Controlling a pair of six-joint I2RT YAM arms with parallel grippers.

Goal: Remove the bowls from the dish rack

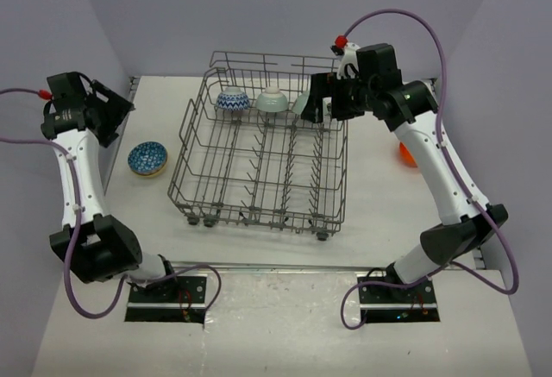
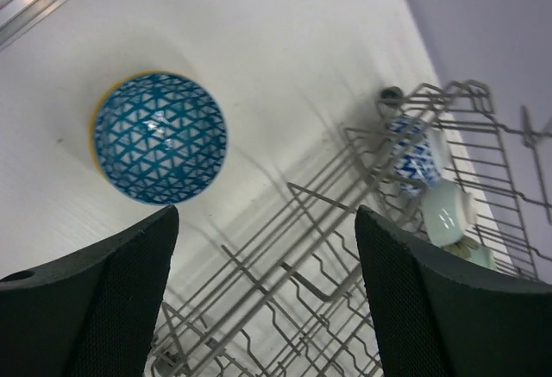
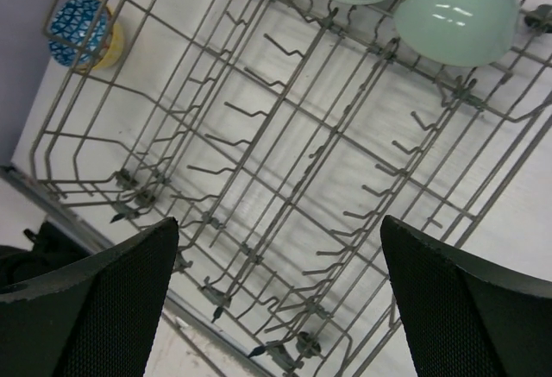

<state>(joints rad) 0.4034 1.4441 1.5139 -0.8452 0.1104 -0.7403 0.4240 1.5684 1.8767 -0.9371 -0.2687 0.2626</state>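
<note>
White table (image 1: 379, 200), orange bowl (image 1: 406, 155) mostly behind right arm (image 1: 438, 163)

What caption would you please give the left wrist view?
Open left gripper above a blue-patterned bowl on the table beside the dish rack.

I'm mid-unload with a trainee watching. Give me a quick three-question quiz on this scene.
1. How many bowls sit in the dish rack?
2. True or false: the right claw is shut on a bowl.
3. The triangle-patterned bowl on the table lies: A) on the left arm's side of the rack, B) on the right arm's side, C) inside the rack.
Key: 1. Three: blue-and-white bowl, ribbed mint bowl, plain mint bowl. 2. False, it is open and empty. 3. A.
</note>
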